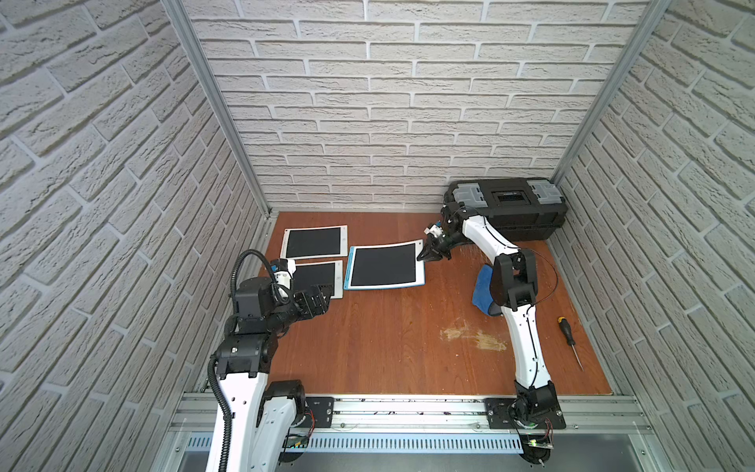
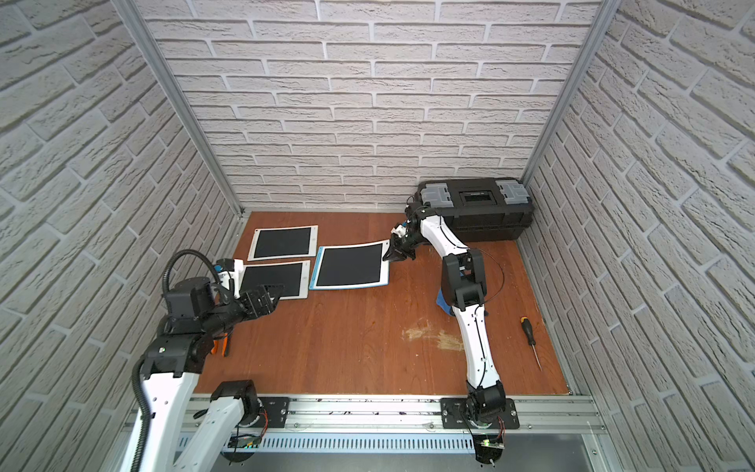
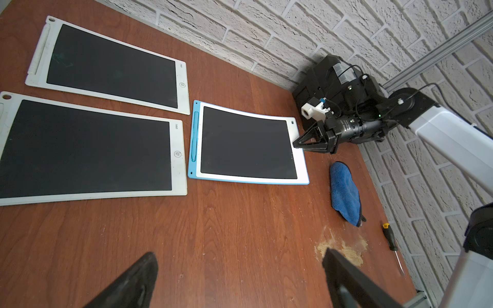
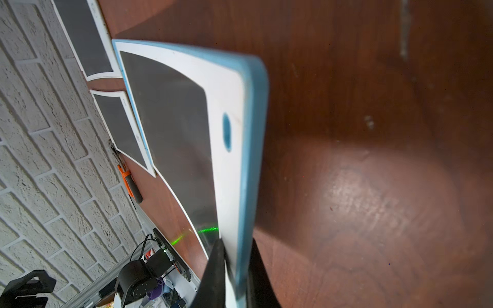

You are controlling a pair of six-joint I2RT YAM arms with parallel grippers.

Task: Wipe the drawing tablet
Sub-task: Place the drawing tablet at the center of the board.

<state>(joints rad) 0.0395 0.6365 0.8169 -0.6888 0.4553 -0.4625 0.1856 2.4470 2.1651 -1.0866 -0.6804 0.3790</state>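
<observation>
Task item: blue-framed drawing tablet (image 1: 384,265), centre of frame in both top views, dark screen up, on the wooden table (image 1: 388,347). Right-hand edge pinched in the right gripper (image 1: 421,258), jaws closed down to the tablet's thickness. In the right wrist view, blue rim wedged between the two dark fingers (image 4: 214,266); shadow on the wood beneath, so apparently raised a little on that side.

Tool, second: left gripper (image 1: 322,300), left of centre, jaws spread wide, nothing between them, above the lower right corner of the lower white tablet (image 1: 320,276).

Wiping item: blue cloth (image 3: 344,192), crumpled on the table right of the blue-framed drawing tablet, apart from it, partly behind the right arm in both top views.

Other stock:
- upper white tablet (image 1: 314,241), flat, just above the lower one.
- black toolbox (image 1: 506,204), upper right corner of the table, against the brick wall.
- screwdriver (image 1: 570,335), right edge of the table.
- orange-handled pliers (image 2: 218,345), left edge, mostly hidden by the left arm.
- pale worn patch (image 1: 474,337) in the wood, lower right of centre.
</observation>
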